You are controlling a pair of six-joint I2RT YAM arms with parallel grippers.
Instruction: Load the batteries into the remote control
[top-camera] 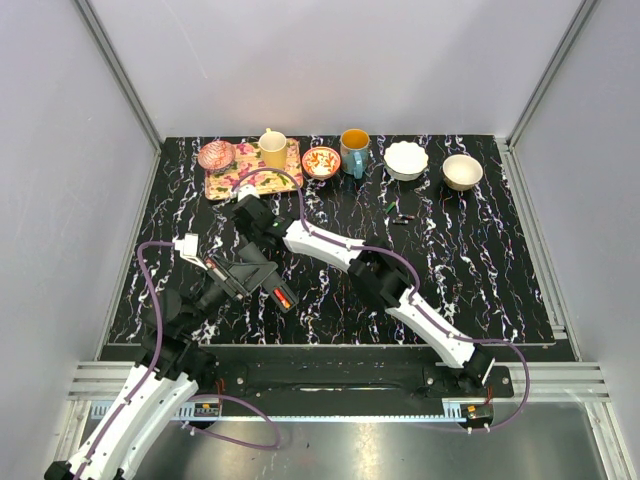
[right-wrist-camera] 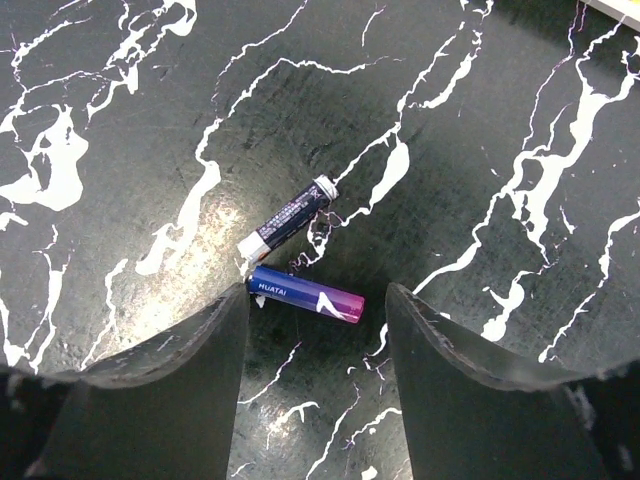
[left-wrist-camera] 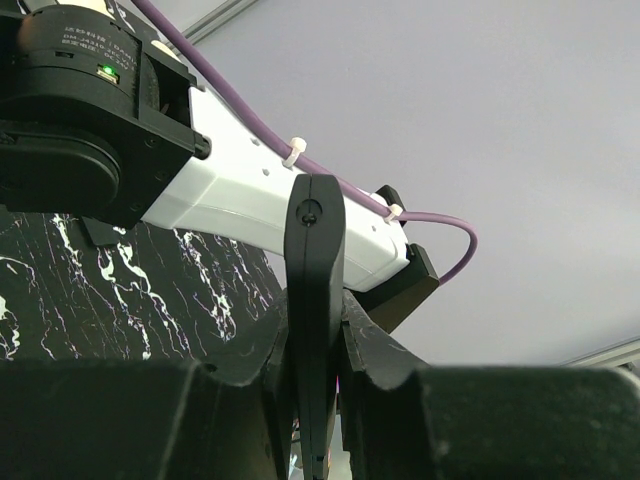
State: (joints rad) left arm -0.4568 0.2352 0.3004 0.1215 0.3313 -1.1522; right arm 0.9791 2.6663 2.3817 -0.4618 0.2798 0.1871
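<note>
The left tool point(left-wrist-camera: 315, 360) pinches the remote control point(left-wrist-camera: 314, 250) edge-on, raised off the table point(right-wrist-camera: 500, 120). Just beyond the remote control, the right tool point(right-wrist-camera: 317, 295) hangs spread above a dark battery point(right-wrist-camera: 288, 218) and a purple battery point(right-wrist-camera: 305, 293) lying in a V.

I see a black table point(top-camera: 470, 280) veined in white, like marble. Plain pale grey walls point(top-camera: 330, 60) close it in, with aluminium rails point(top-camera: 121, 78) at the corners.
</note>
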